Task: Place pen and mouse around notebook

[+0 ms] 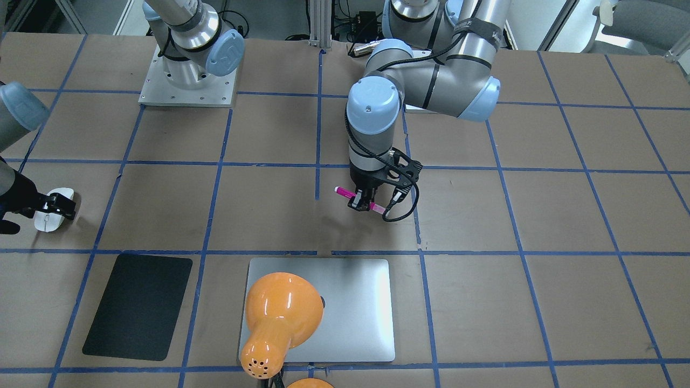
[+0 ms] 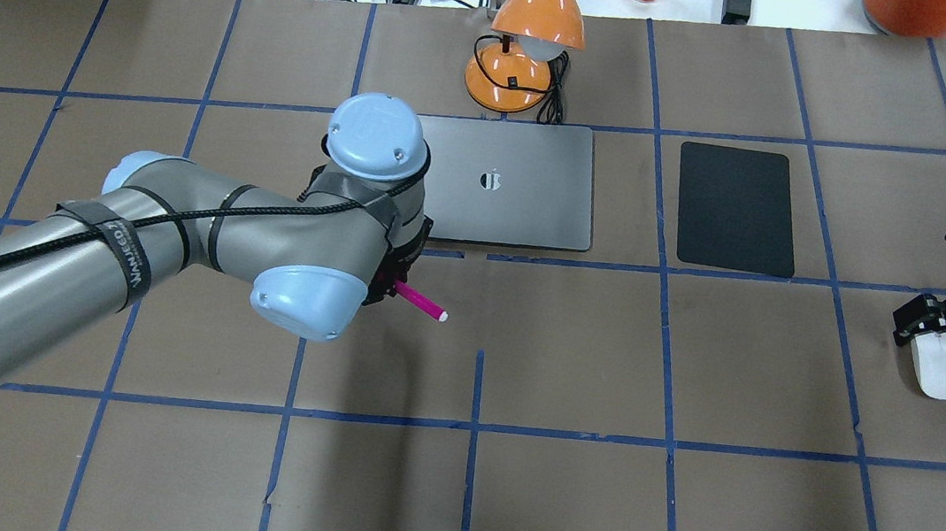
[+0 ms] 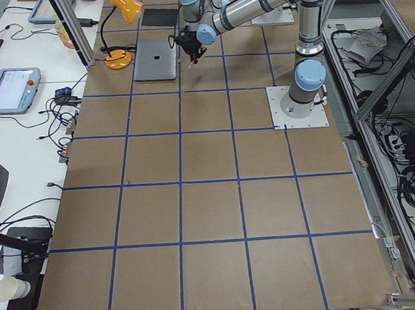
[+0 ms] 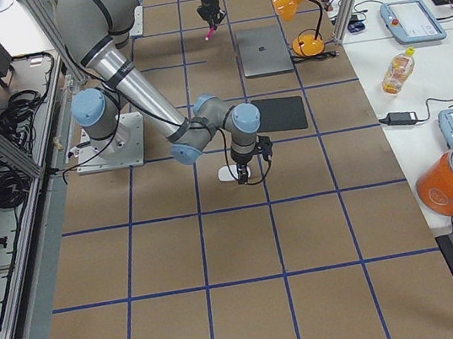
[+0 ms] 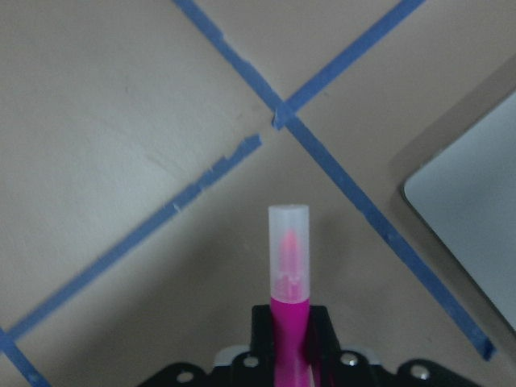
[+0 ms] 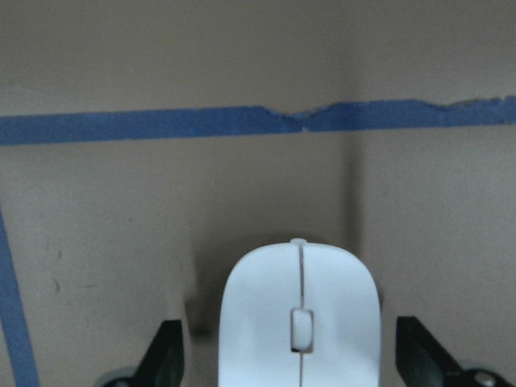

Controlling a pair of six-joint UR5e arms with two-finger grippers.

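My left gripper (image 1: 362, 205) is shut on the magenta pen (image 1: 345, 192), holding it level above the table just on the robot's side of the silver notebook (image 1: 356, 302). In the left wrist view the pen (image 5: 289, 250) points its pale cap forward, with a notebook corner (image 5: 476, 185) at the right. From overhead, the pen (image 2: 420, 301) juts out under the wrist near the notebook (image 2: 526, 191). The white mouse (image 2: 939, 368) lies at the table's right side. My right gripper (image 2: 940, 326) is open, a finger on each side of the mouse (image 6: 300, 314) with gaps showing.
An orange desk lamp (image 1: 280, 307) leans over the notebook's far-left part, its base (image 2: 502, 86) beyond the notebook. A black mat (image 2: 736, 208) lies between the notebook and the mouse. Blue tape lines grid the brown table.
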